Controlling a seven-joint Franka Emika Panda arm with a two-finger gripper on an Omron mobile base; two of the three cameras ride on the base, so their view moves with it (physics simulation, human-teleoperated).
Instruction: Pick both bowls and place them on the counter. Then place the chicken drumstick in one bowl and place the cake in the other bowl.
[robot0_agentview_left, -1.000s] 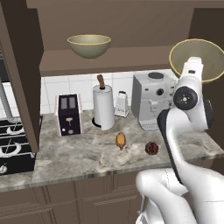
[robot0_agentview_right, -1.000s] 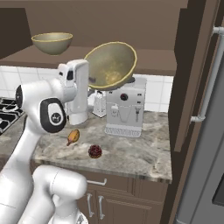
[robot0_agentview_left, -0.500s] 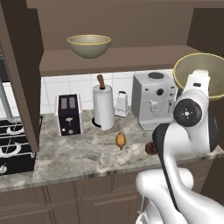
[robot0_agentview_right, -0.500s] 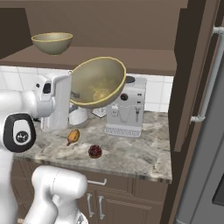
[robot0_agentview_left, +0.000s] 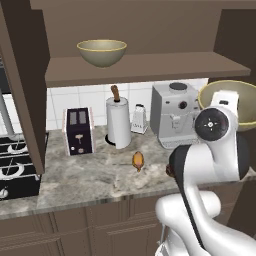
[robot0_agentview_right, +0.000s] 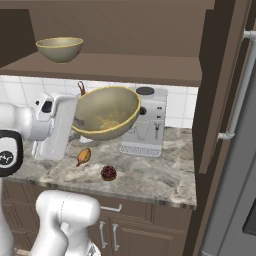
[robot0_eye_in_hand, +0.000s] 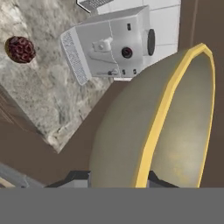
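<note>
- Marbled stone desk (robot0_agentview_left: 90, 175) runs under a dark wooden shelf (robot0_agentview_left: 150, 65), white tile behind, brown cabinets below.
- Up on that shelf sits one bowl (robot0_agentview_left: 102, 52), upright, well left of the arm.
- And the other bowl (robot0_agentview_right: 106, 113) is in the air! The hand (robot0_eye_in_hand: 118, 178) is clamped on its yellow rim, one dark finger on either side of the wall, bowl tilted, above the desk in front of the coffee machine (robot0_agentview_right: 146, 122).
- Down on the desk, the chicken drumstick (robot0_agentview_left: 138, 160) lies in front of the paper towel roll (robot0_agentview_left: 118, 121).
- Cake (robot0_agentview_right: 108, 173) sits just right of it, near the front edge, apart from the drumstick.
- Toaster (robot0_agentview_left: 78, 131) stands off to the left, near the stove (robot0_agentview_left: 15, 165).
</note>
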